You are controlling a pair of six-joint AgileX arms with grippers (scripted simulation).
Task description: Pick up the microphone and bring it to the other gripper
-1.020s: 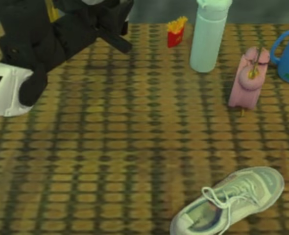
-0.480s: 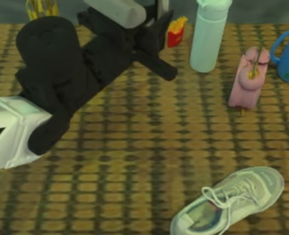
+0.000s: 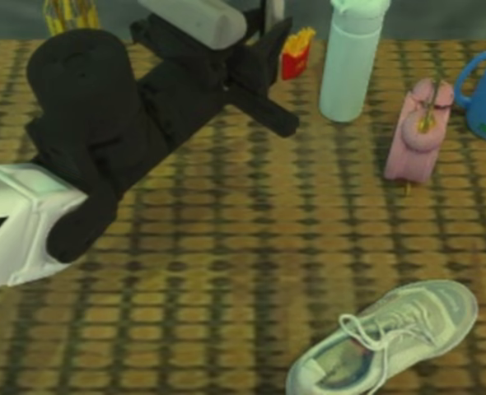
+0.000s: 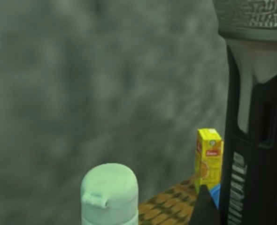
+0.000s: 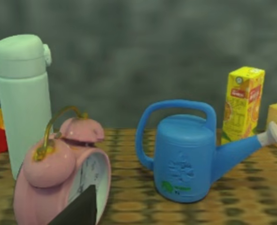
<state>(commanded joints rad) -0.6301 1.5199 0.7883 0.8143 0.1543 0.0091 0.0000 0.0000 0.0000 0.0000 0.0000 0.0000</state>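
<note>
The left gripper [image 3: 264, 74] is clamped on the microphone [image 4: 256, 112], raised near the table's far edge. Only the left wrist view shows its mesh head (close up); the top view cuts it off at the upper edge.

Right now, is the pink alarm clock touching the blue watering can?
Apart. The right wrist view shows a strip of bare table between the pink alarm clock and the blue watering can.

Microphone [image 4: 256, 117]: black stick handle, silver-grey mesh head on top. Stands upright, very close in the left wrist view. In the top view only a slim upright sliver shows at the bench's far edge.
</note>
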